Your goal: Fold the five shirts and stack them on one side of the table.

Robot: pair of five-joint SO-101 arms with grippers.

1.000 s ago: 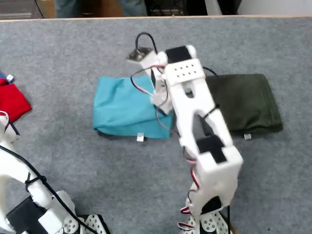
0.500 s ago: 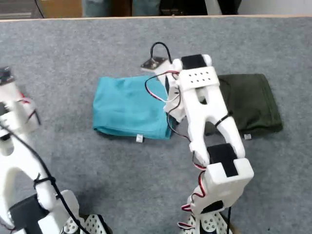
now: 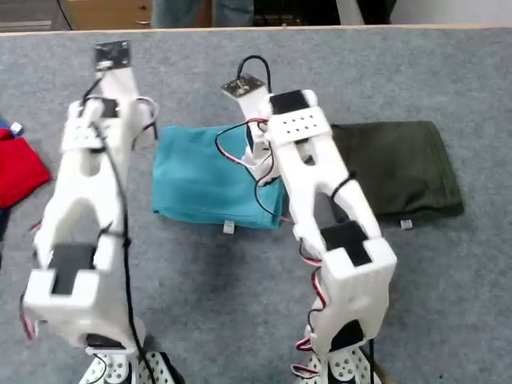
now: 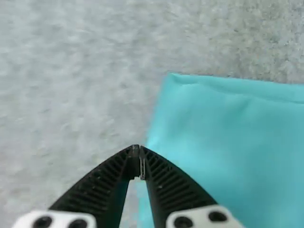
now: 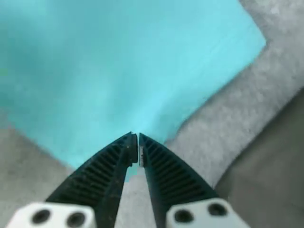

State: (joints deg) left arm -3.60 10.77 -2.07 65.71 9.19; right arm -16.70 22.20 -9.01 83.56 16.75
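Note:
A folded teal shirt (image 3: 200, 180) lies mid-table, with a folded dark green shirt (image 3: 408, 164) to its right. A red shirt (image 3: 18, 166) lies crumpled at the table's left edge. My left arm (image 3: 96, 152) stretches up along the teal shirt's left side. Its gripper (image 4: 139, 161) is shut and holds nothing, tips over the grey carpet right at the teal shirt's (image 4: 228, 142) edge. My right arm (image 3: 300, 136) reaches over the teal shirt's right end. Its gripper (image 5: 138, 147) is also shut and holds nothing, above the teal shirt's (image 5: 118, 61) edge, near the green shirt (image 5: 273, 164).
The table is covered in grey carpet (image 3: 240, 296), bare in front of the shirts. A bit of blue cloth (image 3: 6, 128) shows above the red shirt at the left edge. The table's far edge (image 3: 384, 28) runs along the back.
My left arm has swung in from the left edge of the table to the teal shirt's left side. My right arm has shifted a little over the teal shirt's right end.

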